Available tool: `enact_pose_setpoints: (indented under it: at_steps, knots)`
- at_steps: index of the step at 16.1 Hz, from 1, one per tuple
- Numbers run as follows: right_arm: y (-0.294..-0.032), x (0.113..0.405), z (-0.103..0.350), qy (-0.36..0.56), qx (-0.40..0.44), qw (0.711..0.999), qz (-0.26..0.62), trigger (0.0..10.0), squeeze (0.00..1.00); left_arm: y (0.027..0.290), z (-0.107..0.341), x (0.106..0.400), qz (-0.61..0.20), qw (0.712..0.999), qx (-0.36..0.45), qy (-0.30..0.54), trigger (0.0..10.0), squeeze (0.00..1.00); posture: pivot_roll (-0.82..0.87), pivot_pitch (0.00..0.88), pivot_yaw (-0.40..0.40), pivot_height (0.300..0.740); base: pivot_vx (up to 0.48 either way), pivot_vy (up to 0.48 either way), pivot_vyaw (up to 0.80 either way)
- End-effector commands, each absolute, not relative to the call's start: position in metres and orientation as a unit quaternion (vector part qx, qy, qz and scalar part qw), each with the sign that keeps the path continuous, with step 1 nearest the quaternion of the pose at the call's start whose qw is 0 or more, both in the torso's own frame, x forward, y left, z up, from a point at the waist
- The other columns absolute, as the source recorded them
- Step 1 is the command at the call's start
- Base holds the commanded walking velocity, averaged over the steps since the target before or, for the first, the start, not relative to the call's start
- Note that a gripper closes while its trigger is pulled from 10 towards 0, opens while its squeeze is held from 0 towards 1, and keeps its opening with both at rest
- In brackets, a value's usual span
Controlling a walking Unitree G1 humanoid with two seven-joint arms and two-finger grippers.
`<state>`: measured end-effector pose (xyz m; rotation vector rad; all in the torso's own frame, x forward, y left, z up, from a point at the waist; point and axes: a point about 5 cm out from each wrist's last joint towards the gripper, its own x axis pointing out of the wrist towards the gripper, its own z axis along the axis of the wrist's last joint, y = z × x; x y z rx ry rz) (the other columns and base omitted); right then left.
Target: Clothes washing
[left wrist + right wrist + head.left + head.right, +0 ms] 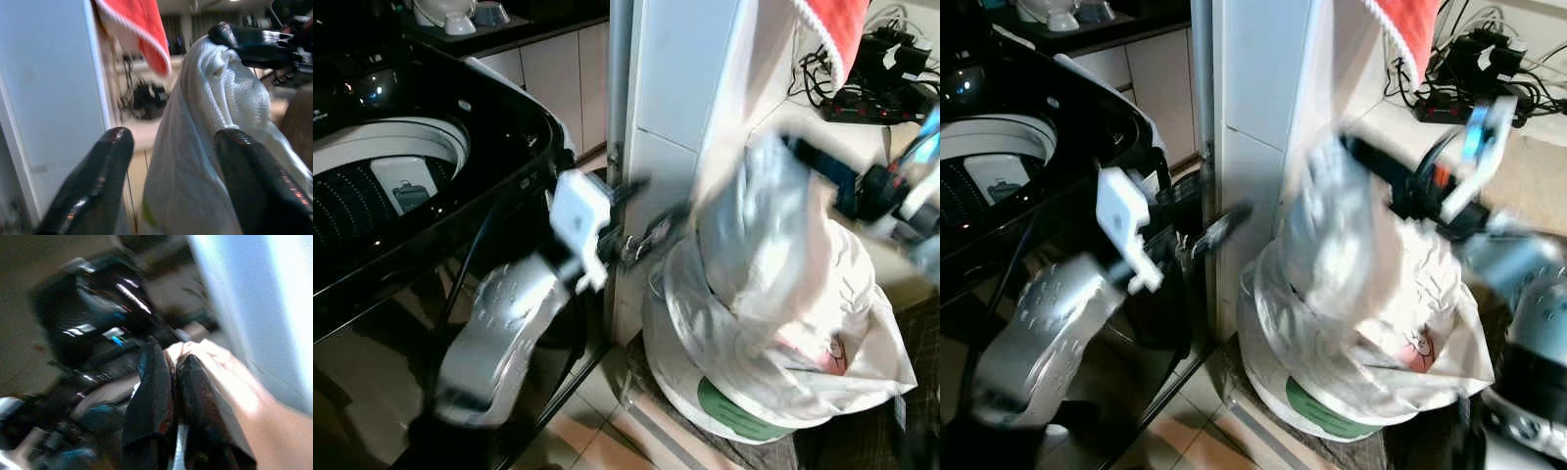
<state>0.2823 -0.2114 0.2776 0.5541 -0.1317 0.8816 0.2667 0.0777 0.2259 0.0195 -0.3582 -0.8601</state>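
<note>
- Right jaws pressed together on a fold of the white garment (759, 245), as seen in the right wrist view, with the right gripper (172, 363) pinching pale cloth between both black fingers.
- Left jaws spread wide, the left gripper (171, 147) empty and aimed at the same garment, one finger just beside the mesh fabric, the other well apart from it.
- Garment lifted above the laundry bag (862, 323), stretched up in a blurred column, its lower end seemingly down at the bag's mouth.
- Bag resting on the floor to the right of the washing machine (460, 196), against the white pillar (675, 78) between them.
- Machine lid up, drum (372, 186) open and showing no clothes where visible; judged early in the task, with the load not yet across to the machine.
- Left to do, by this reading: carrying the garment over to the drum, dropping it in, then emptying more of the bag.
- Shown in the left wrist view, not in the blurred head views: the mesh weave of the cloth and the right fingers clamped at its top.
- Shown in the head views alone: the machine and the bag.
</note>
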Motion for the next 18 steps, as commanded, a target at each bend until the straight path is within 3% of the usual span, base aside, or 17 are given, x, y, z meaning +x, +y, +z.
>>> enact_pose_setpoints:
  at_steps: [1,7,8,9,10,12,13,14,15,18]
  knots:
    - [-0.204,0.274,0.3,-0.105,0.275,0.839,0.457,0.0,0.0,0.076,0.238,0.271,-0.412,0.889,-0.01,-0.201,10.0,1.0,-0.05,0.0,-0.028,0.74,0.0,0.0,0.0]
    - [-0.167,0.273,0.304,-0.076,0.291,0.804,0.514,0.0,0.0,0.062,0.253,0.281,-0.424,0.877,-0.054,-0.219,10.0,1.0,-0.04,0.0,-0.045,0.74,0.0,0.0,0.0]
    - [-0.161,0.273,0.302,-0.067,0.294,0.8,0.519,0.0,0.0,0.056,0.252,0.277,-0.444,0.867,-0.11,-0.197,10.0,1.0,-0.04,0.0,-0.048,0.74,0.0,0.0,0.0]
    - [-0.158,0.274,0.299,-0.06,0.295,0.799,0.521,0.0,0.0,0.049,0.248,0.271,-0.476,0.85,-0.144,-0.173,10.0,0.0,-0.04,0.0,-0.052,0.74,0.0,0.0,0.0]
    - [-0.156,0.274,0.299,-0.056,0.297,0.797,0.522,0.0,0.0,0.044,0.243,0.265,-0.504,0.836,-0.149,-0.155,10.0,0.0,-0.03,0.0,-0.053,0.74,0.0,0.0,0.0]
    - [-0.155,0.274,0.298,-0.055,0.3,0.796,0.522,0.0,0.0,0.039,0.231,0.265,-0.505,0.845,-0.108,-0.139,10.0,0.0,-0.03,0.0,-0.052,0.74,0.0,0.0,0.0]
    - [-0.154,0.274,0.299,-0.055,0.302,0.796,0.521,0.0,0.0,0.038,0.223,0.267,-0.501,0.854,-0.08,-0.118,10.0,0.0,-0.03,0.0,-0.051,0.74,0.0,0.0,0.0]
    - [-0.154,0.273,0.299,-0.055,0.303,0.796,0.521,0.0,0.0,0.041,0.219,0.277,-0.459,0.881,-0.061,-0.094,10.0,0.0,-0.03,0.0,-0.051,0.74,0.0,0.0,0.0]
    - [-0.155,0.273,0.299,-0.056,0.302,0.797,0.519,0.0,0.0,0.045,0.223,0.284,-0.434,0.893,-0.076,-0.092,0.0,0.0,-0.03,0.0,-0.051,0.74,0.0,0.0,0.0]
    - [-0.156,0.273,0.298,-0.056,0.303,0.801,0.512,0.0,0.0,0.053,0.227,0.289,-0.418,0.9,-0.06,-0.104,0.0,0.0,-0.04,0.0,-0.036,0.74,0.0,0.0,0.0]
